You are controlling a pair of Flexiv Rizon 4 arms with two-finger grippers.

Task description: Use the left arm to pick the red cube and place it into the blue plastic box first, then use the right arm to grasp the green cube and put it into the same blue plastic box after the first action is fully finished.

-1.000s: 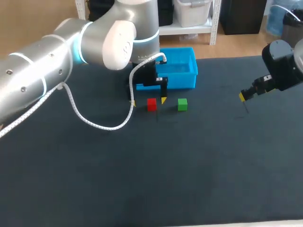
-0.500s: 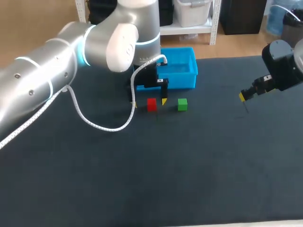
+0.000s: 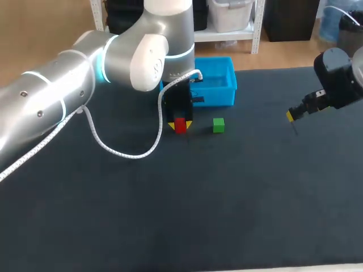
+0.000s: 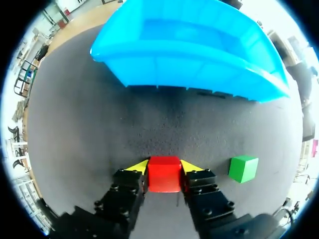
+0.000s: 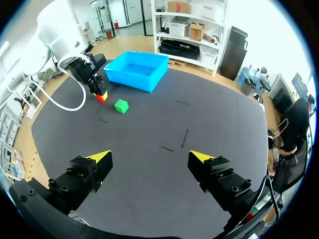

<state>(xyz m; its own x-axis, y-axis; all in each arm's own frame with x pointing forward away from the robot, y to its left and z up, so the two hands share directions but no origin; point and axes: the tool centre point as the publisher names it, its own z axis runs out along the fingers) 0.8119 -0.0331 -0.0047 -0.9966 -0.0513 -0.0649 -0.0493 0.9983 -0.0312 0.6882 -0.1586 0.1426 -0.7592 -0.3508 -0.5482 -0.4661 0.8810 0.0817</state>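
The left pincer [image 4: 164,167] is closed on the small red cube [image 4: 164,175] on the dark tabletop [image 4: 99,124] near the empty blue plastic box [image 4: 189,59], so neither cube is in yet; the small green cube [image 4: 243,168] lies beside it and the right pincer [image 5: 149,159] hangs open, well apart

A dark table [image 3: 170,215] is seen from above. The red cube [image 3: 180,126] is set on it, just in front of the blue plastic box [image 3: 218,85]. The left gripper [image 3: 180,124] is put down over the cube, and its yellow-tipped fingers [image 3: 172,125] are pressed to both sides. The green cube [image 3: 218,125] is found near the red one, not touching it. A white cable [image 3: 122,152] is hung in a loop from the left arm [image 3: 68,96]. The right gripper [image 3: 291,115] is held well apart, at the right side.
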